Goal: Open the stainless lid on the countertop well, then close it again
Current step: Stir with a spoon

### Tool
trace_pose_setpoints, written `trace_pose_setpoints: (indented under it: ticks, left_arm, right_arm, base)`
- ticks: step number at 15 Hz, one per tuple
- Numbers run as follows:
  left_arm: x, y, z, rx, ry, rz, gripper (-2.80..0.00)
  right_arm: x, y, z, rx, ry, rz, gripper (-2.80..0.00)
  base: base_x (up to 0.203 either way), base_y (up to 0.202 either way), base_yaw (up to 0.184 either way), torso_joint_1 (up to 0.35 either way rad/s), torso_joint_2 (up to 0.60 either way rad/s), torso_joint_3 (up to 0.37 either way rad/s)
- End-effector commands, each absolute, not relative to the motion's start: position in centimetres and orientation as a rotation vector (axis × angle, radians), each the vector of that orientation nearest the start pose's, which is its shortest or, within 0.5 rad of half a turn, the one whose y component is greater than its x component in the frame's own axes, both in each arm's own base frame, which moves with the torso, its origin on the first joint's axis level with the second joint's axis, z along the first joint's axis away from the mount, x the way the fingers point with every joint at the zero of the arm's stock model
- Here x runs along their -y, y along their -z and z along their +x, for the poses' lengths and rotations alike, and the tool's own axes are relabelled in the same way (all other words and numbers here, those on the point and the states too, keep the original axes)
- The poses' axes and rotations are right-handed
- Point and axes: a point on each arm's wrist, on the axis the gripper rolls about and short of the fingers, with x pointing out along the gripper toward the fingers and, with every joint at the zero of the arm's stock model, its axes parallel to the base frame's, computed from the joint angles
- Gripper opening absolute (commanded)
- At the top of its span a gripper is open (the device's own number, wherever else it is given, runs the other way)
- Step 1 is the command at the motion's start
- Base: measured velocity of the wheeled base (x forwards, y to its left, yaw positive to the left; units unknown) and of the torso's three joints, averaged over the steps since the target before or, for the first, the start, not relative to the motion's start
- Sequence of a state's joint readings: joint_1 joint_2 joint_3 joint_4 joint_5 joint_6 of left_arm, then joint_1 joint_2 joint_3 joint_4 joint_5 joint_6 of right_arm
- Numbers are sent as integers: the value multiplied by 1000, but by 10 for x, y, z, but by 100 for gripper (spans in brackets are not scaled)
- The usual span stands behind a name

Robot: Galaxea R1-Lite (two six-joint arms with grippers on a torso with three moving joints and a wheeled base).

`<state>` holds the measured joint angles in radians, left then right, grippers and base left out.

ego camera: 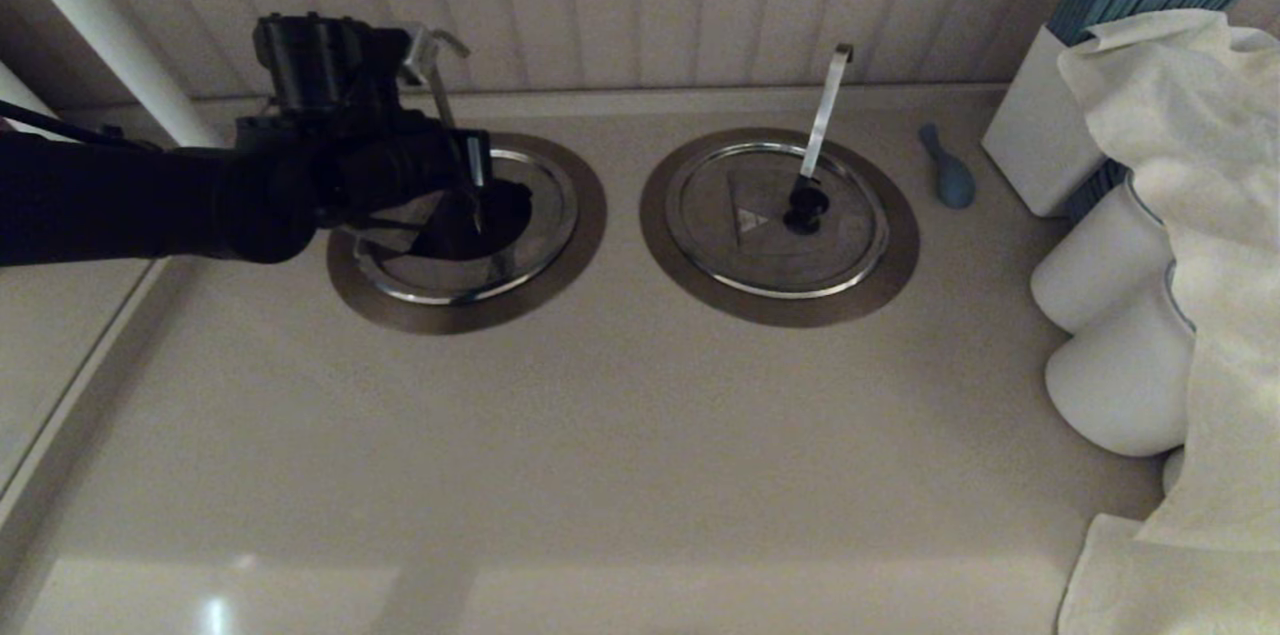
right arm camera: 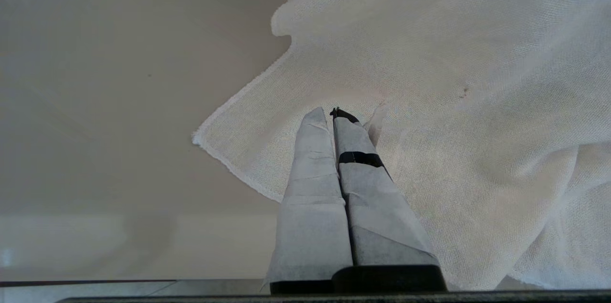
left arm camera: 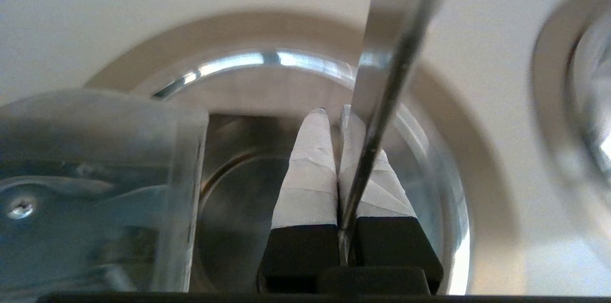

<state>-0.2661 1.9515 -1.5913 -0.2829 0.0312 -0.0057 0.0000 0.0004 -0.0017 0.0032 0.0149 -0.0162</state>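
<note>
My left gripper (ego camera: pixel 478 207) reaches in at a slant from the left over the middle of the stainless lid (ego camera: pixel 540 227), which lies inside the brownish collar of the countertop well (ego camera: pixel 470 317). Under the fingers is a dark patch; the knob is hidden. The thin grey hooked handle (ego camera: pixel 440 95) rises just behind the gripper. In the left wrist view the gripper (left arm camera: pixel 332 111) has its taped fingers pressed together, and the handle (left arm camera: pixel 396 55) crosses one finger into the slit at their bases. My right gripper (right arm camera: pixel 334 111) is shut and empty above a white cloth (right arm camera: pixel 453 102), out of the head view.
The twin lid (ego camera: pixel 840 250) with its broad bright handle (ego camera: pixel 825 110) sits to the right. A blue spoon-like thing (ego camera: pixel 950 177), a white box of blue sticks (ego camera: pixel 1040 125), white jars (ego camera: pixel 1110 280) and a draped cloth (ego camera: pixel 1200 215) crowd the right side. A panelled wall runs behind.
</note>
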Motion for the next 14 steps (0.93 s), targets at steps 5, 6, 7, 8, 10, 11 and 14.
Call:
trace_pose_setpoints:
  ticks: [5,6,7,8,10,11,14]
  left_arm:
    - [111,-276,409,-58,213,-48,-280]
    - [111,-276,411,-55,188,-48,-280]
    - [112,-276,415,-48,156,-47,-280]
    - [112,-275,418,-46,135,-46,-280]
    - [116,-266,423,-63,135,-42,-280]
    - [120,-261,426,-73,138,-39,-280]
    - [127,-257,431,-23,142,-45,-280]
  right_arm:
    - [0,-76,-23,-1,-16,-17,-280]
    - [0,-76,-23,-1,-15,-17,-280]
    - [0,-76,-23,-1,-16,-17,-280]
    - [0,-76,-23,-1,-15,-17,-280]
    - [0,-76,-23,-1,-15,-17,-280]
    - [0,-76,-23,-1,-17,-17,-280]
    - [0,-76,-23,-1,-15,-17,-280]
  base:
    - [0,0,0,0,0,0]
    - [0,0,0,0,0,0]
    - [0,0,0,0,0,0]
    - [0,0,0,0,0,0]
    - [0,0,0,0,0,0]
    - [0,0,0,0,0,0]
    - [0,0,0,0,0,0]
